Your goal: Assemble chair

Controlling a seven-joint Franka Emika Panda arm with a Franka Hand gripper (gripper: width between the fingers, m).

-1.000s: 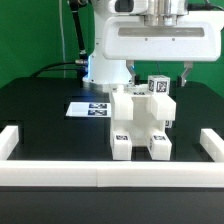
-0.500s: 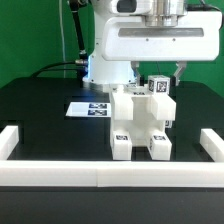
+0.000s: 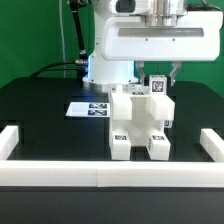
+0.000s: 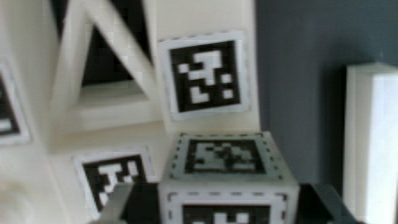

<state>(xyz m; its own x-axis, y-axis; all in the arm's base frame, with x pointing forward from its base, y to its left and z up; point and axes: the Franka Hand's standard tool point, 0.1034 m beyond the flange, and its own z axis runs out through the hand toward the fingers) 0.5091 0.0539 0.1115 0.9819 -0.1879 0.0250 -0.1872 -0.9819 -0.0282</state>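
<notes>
On the exterior view's left, a black table (image 3: pixel 45 130) carries the raised corner of a white rail (image 3: pixel 10 141), which runs on along the near edge. Further in, the marker board (image 3: pixel 88 108) lies flat on the table, just behind and to the left of the chair. Behind it stands the white arm (image 3: pixel 105 62), its wide upper body reaching over the middle of the scene. The chair (image 3: pixel 135 125) lies tipped over near the table's centre, a chunky white build with small tags on its front feet and side. At its top right corner sits a small tagged block (image 3: pixel 157 87). The gripper (image 3: pixel 159 74) hangs straight above that block, its two dark fingers drawn in on either side; it looks clamped on the block, though actual contact is hard to make out at this size. The wrist view shows the block (image 4: pixel 222 170) close up, with a tagged white part of the chair (image 4: pixel 199 75) behind it. On the far right, the rail's other corner rises.
</notes>
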